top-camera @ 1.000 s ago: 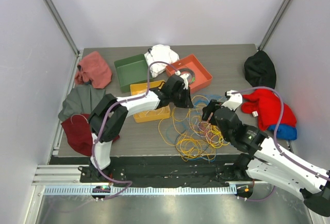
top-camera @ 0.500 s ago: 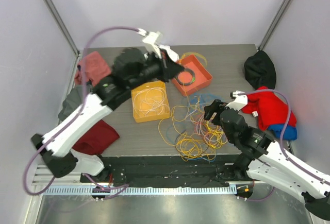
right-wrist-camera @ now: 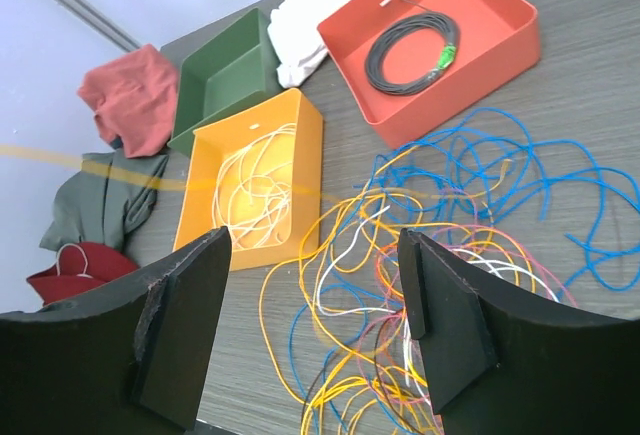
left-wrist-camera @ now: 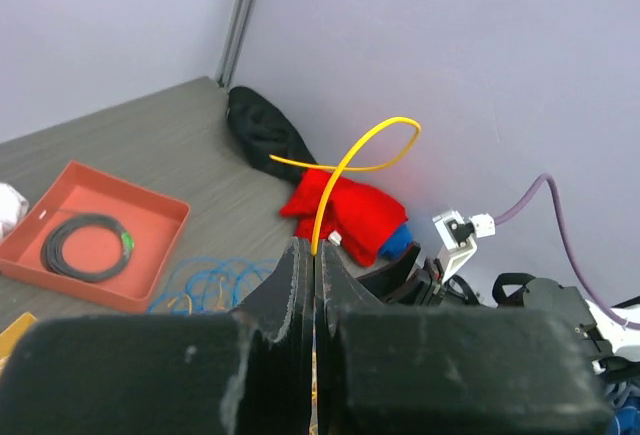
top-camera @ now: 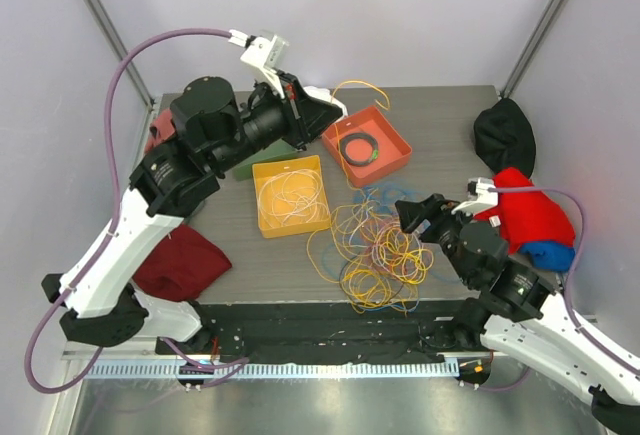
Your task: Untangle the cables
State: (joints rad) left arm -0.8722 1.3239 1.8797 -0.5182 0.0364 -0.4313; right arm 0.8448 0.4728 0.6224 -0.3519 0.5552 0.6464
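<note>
Separation of one yellow cable [left-wrist-camera: 345, 170] is the step in hand, we judge. Our left pincer [left-wrist-camera: 314, 253] is clamped on it, raised high over the far part of the surface [top-camera: 460, 115], with the free end curling upward. The tangle [top-camera: 385, 255] lies near-centre. Our right pincer [right-wrist-camera: 312, 290] hovers over it, jaws wide, holding nothing. Next, we think, the strand must draw free of the heap and go to a tray, perhaps the yellow tray [top-camera: 290, 161] on the left. We can read no brand, label or writing.
</note>
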